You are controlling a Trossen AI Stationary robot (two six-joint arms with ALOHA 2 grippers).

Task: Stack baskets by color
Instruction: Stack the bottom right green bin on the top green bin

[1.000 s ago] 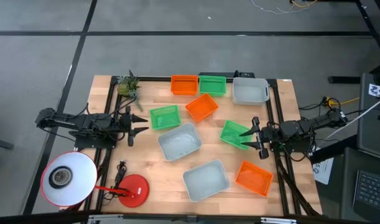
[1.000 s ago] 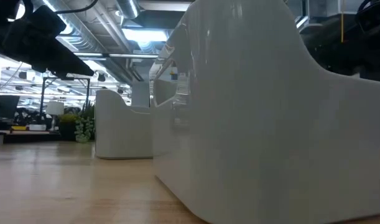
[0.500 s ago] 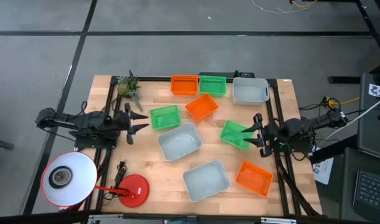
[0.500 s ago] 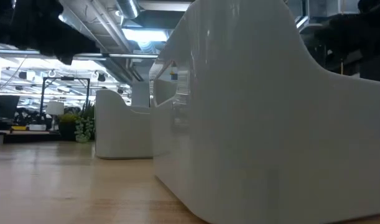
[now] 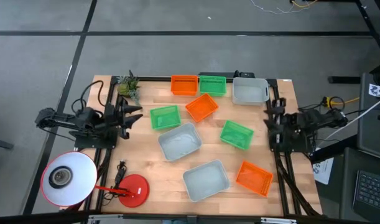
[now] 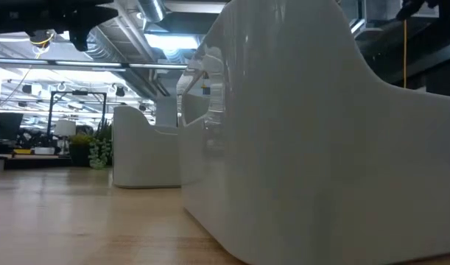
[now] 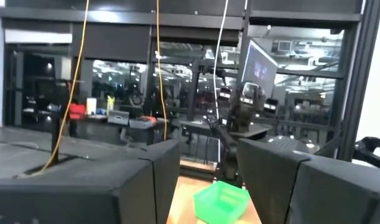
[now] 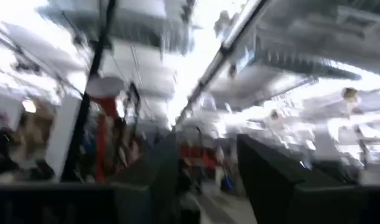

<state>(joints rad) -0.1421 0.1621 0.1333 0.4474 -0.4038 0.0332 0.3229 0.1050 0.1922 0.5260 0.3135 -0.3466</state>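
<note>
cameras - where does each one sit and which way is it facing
High view: overhead, straight down on the table; both arms at the edges, left gripper, right gripper.
Low view: at tabletop height, close behind a grey basket; dark arm parts at the top.
Left wrist view: level across the table past its own fingers to a green basket.
Right wrist view: tilted up at the ceiling, own fingers below.
Shared: grey baskets appear in both high and low views.

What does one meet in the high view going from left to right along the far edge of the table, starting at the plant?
Small plant → orange basket → green basket → pale grey basket. The orange and green baskets stand side by side, close together.
</note>
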